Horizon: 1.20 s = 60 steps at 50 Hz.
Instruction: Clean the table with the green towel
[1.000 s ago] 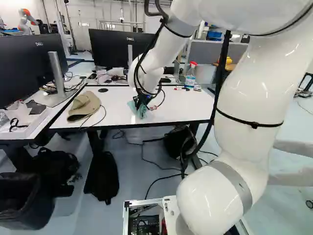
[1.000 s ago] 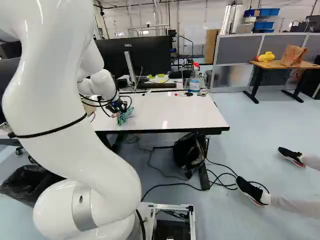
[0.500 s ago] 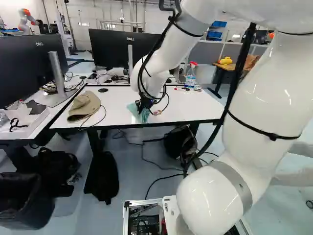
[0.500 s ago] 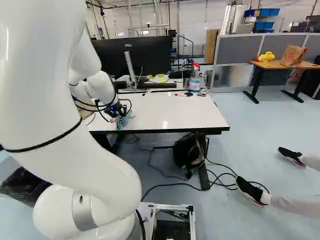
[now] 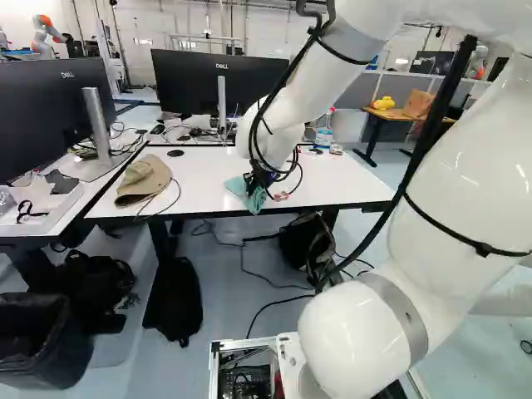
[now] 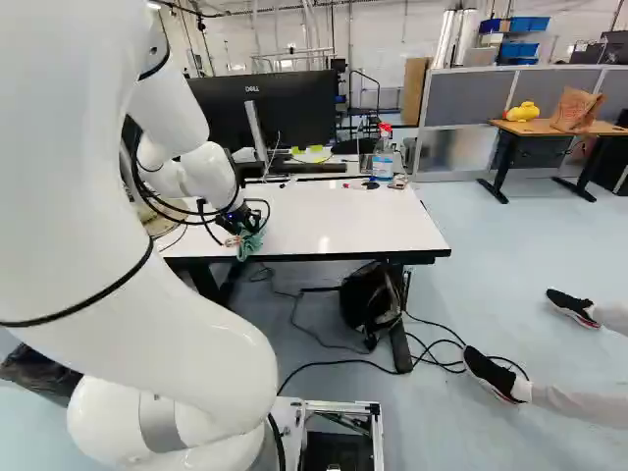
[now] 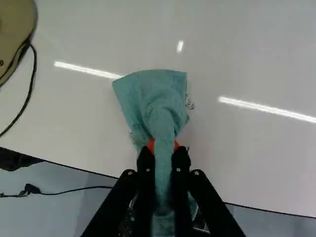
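Gripper (image 5: 258, 177): grasping the green towel (image 7: 158, 106), a fold of cloth clamped between both fingers (image 7: 145, 165).
Orange pads (image 7: 151, 145): partly visible at the fingertips, one on either side of the cloth.
Green towel: at the near part of the white table (image 5: 199, 174); its wider end fans out ahead of the fingertips over the tabletop, while a narrow length runs back between the fingers.
Dark marks (image 7: 189, 102): small and speckled, on the tabletop just beside the fanned cloth.
Arm (image 5: 453, 208): right of the middle in the left base view, reaching forward, its gripper angled down to the table.
Tan cap (image 5: 143, 179): on the table, left of the towel in the left base view and apart from it.
Black disc (image 5: 175, 153): flat on the table, beyond the cap.
Spray bottle (image 6: 383, 155): upright, red at the top, near the table's far edge.
Middle monitor (image 6: 263, 108): on its stand, behind the tabletop.
Black backpack (image 5: 173, 303): on the floor, at the near side of the table.
Another robot (image 5: 46, 35): in the background, upper left of the left base view.
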Available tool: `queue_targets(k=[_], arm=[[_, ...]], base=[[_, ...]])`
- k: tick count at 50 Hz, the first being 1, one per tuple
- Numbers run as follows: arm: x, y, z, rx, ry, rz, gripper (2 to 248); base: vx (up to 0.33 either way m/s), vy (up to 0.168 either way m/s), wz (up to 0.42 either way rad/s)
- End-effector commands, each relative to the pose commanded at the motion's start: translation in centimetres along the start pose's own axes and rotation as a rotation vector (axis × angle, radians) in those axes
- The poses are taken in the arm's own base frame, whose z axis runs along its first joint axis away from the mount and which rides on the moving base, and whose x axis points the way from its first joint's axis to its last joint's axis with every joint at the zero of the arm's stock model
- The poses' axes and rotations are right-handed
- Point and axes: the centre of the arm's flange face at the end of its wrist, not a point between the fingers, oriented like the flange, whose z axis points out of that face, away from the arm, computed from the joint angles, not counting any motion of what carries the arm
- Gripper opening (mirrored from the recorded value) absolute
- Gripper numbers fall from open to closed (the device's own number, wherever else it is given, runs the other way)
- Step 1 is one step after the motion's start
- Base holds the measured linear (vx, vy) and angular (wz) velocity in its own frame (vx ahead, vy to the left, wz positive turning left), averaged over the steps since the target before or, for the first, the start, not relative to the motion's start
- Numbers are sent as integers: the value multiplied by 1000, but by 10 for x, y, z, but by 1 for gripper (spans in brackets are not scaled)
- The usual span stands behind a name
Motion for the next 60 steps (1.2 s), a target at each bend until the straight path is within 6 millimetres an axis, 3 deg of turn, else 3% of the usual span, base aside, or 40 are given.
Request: queue_targets(k=[27, 60], arm=[[-6, 44, -4, -54, 2, 96, 42], [45, 73, 23, -80, 9, 140, 42]], base=[[0, 0, 0], [0, 0, 0]])
